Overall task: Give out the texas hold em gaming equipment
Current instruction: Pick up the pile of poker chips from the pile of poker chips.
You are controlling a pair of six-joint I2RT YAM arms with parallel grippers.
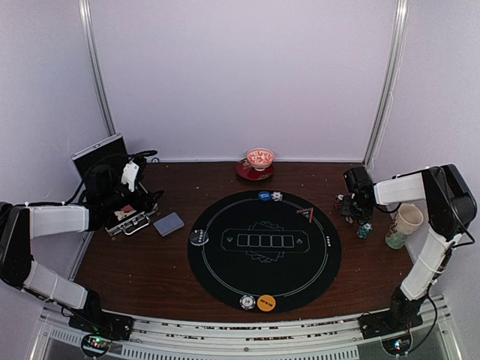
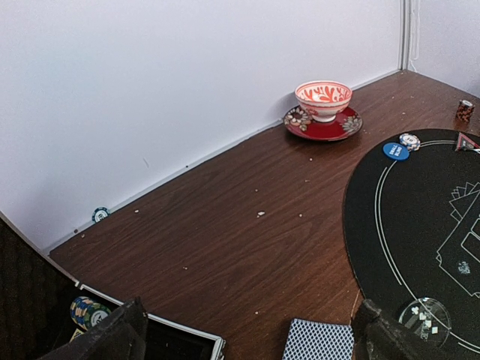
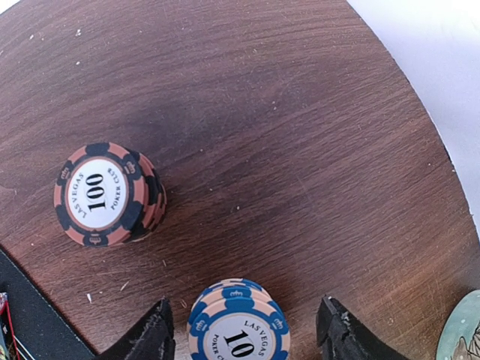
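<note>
The step in hand looks like fetching chips to deal out. The right gripper [image 3: 244,315] hangs low over the bare table [image 3: 247,112] with the 10 stack [image 3: 240,336] directly between its fingers [image 3: 150,337]. The jaws stand apart on either side, with a sliver of wood showing on each flank, so nothing is gripped yet. The 100 stack [image 3: 109,195] sits ahead of those fingers and off toward the mat [image 3: 22,322], clear of both. The left gripper [image 2: 247,341] is spread wide and empty. The cards [image 2: 319,341] lie just beneath it, close to one finger, and a chip pile [image 2: 88,311] sits by the other. Two places on the mat seem served already. The blue disc [image 2: 395,151], with a chip touching it, lies far ahead of the left gripper, and the orange disc [image 1: 266,303], with a chip beside it, lies at the mat's near rim. The next move, as I judge it, is to close squarely on the 10 stack, low enough to catch the pile and not only its top chip. Then comes a straight lift that avoids the 100 stack, and a carry to an unserved place on the mat. Loose chips could shear or tip if the squeeze lands off-centre.
</note>
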